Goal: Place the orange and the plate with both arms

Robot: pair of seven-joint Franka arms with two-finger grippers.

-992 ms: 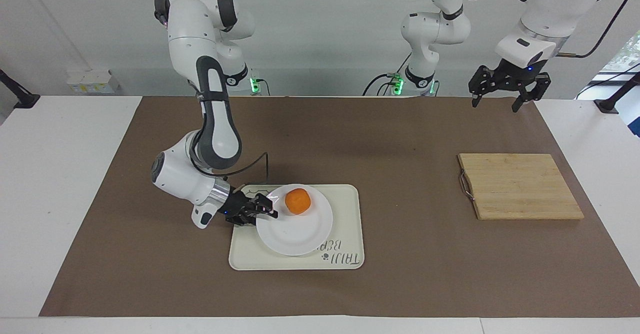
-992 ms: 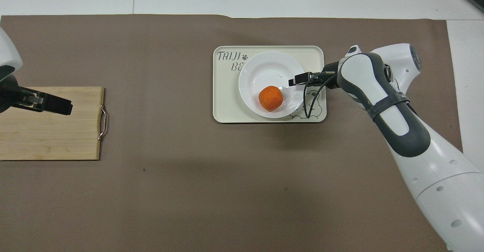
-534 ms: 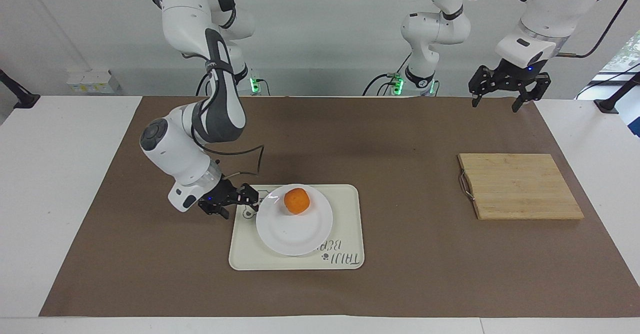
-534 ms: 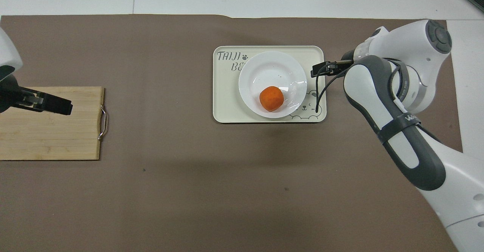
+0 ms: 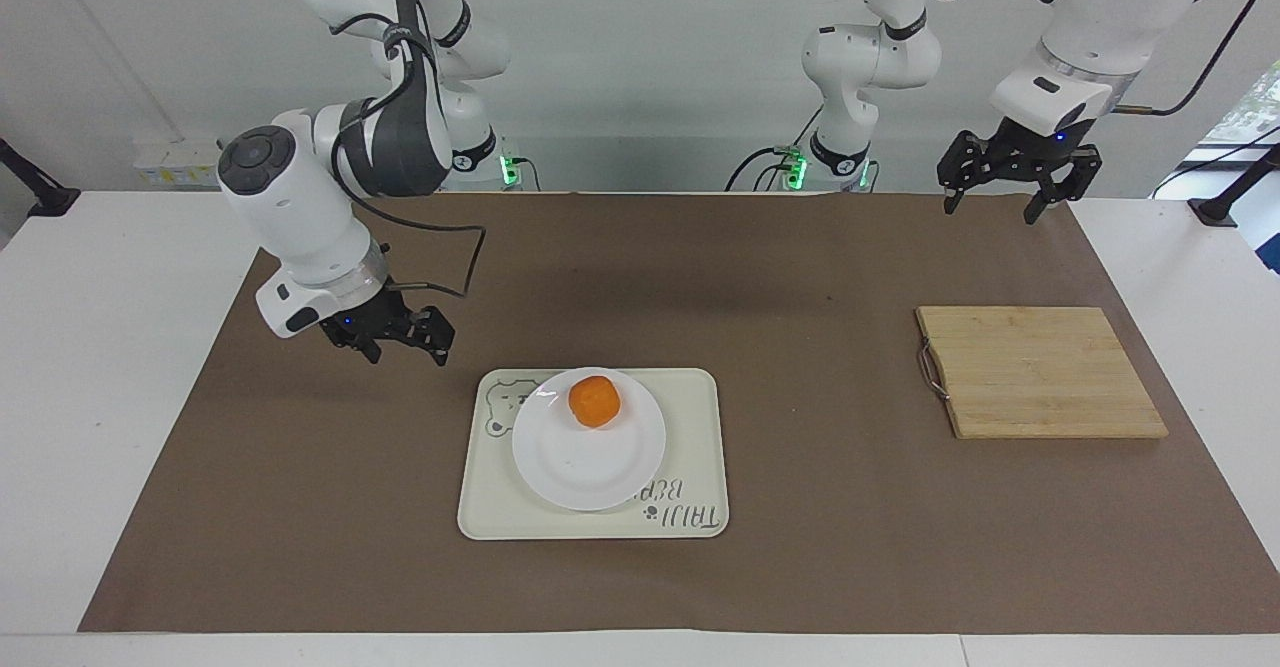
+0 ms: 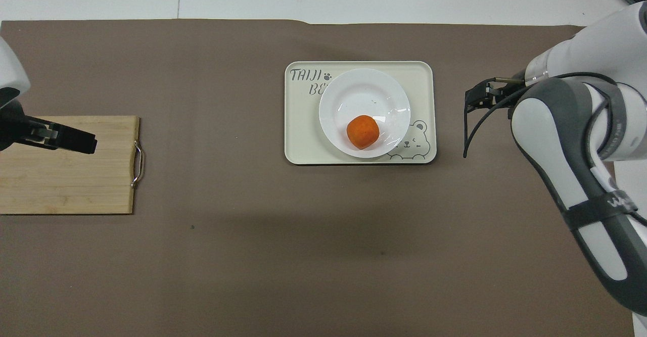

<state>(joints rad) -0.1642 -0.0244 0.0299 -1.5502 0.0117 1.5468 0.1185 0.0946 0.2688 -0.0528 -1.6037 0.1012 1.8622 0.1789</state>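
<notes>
Nearest the robots, the left tool point(image 5: 1008, 190) waited with its fingers spread, empty, over the brown mat's edge above the slatted wooden board point(image 5: 1040, 372), a flat slab with a metal handle. The right tool point(image 5: 388, 335) hung released and empty over the matte paper-like mat on the counter point(image 5: 120, 367), apart from the cream tray point(image 5: 690, 427). Farther out, the orange point(image 5: 595, 400), round and dimpled, sat on the glossy white plate point(image 5: 590, 462), which lay on that rounded rectangular tray. The fruit rested near the plate's robot-side rim; any nudge of the slick dish would likely roll it off.
</notes>
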